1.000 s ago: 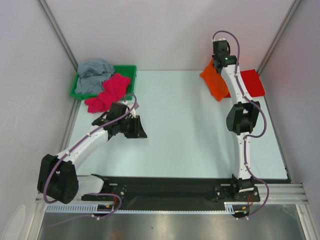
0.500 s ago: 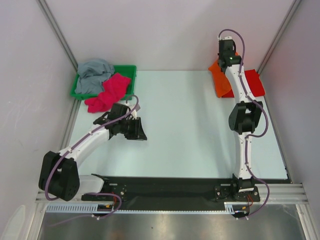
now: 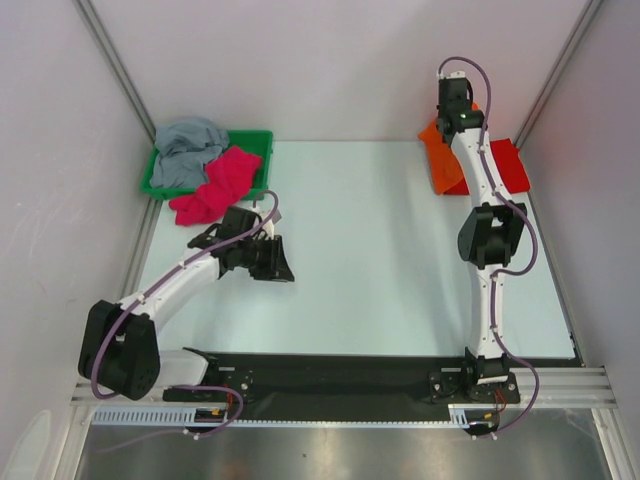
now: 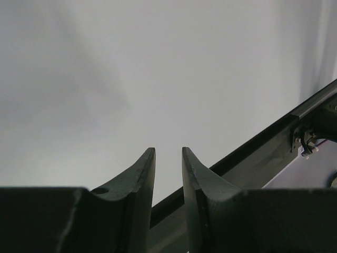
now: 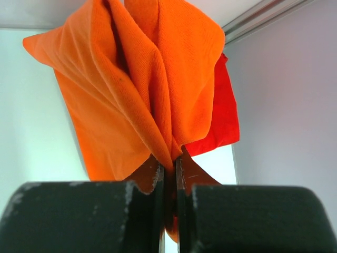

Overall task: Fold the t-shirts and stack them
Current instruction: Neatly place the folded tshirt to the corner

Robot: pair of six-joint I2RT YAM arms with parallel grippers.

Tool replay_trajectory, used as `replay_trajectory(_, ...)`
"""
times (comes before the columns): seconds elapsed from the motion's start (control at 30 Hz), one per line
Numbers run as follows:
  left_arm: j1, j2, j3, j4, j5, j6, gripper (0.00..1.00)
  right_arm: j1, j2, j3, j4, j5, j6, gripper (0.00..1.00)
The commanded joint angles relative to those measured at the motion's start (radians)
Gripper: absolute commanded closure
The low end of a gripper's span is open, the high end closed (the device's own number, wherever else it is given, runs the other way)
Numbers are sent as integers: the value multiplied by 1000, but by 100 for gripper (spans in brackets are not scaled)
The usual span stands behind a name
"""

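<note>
From above, the right arm [image 3: 485, 235] reaches to the far right corner of the pale table [image 3: 380, 260], where a bright orange cloth t-shirt [image 3: 438, 158] hangs bunched beside a flat red cloth t-shirt [image 3: 506, 166]. At far left, a grey cloth t-shirt [image 3: 186, 150] fills a green plastic tray [image 3: 258, 139], and a magenta pink cloth t-shirt [image 3: 215, 187] spills over its near rim. The left gripper [image 3: 276, 262] sits low over bare table near them.

The left wrist camera alone shows its dark fingers [image 4: 143, 176] slightly parted, with nothing between them.

The right wrist camera alone shows the right gripper [image 5: 169, 166] pressed together, pinching a fold of the orange shirt, with the red shirt behind it.
</note>
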Motion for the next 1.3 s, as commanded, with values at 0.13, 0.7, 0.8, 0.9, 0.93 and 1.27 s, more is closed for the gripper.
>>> replay_trajectory(0.13,0,15,35,7,18,25,68,-5,-110,48,24,32,-3,100)
replay_trajectory(0.7,0,22,38,4,13,27,69,-20,-116,8,27,24,3,100)
replay_trajectory(0.8,2,24,34,4,8,16,69,-29,-92,18,32,27,-10,100)
replay_trajectory(0.9,-1,24,35,7,21,13,69,-52,-101,-6,39,9,6,100)
replay_trajectory(0.93,-1,24,37,4,15,17,69,-56,-98,-8,42,6,3,100)
replay_trajectory(1.27,-1,47,61,-4,8,13,69,-77,5,57,50,-16,3,100)
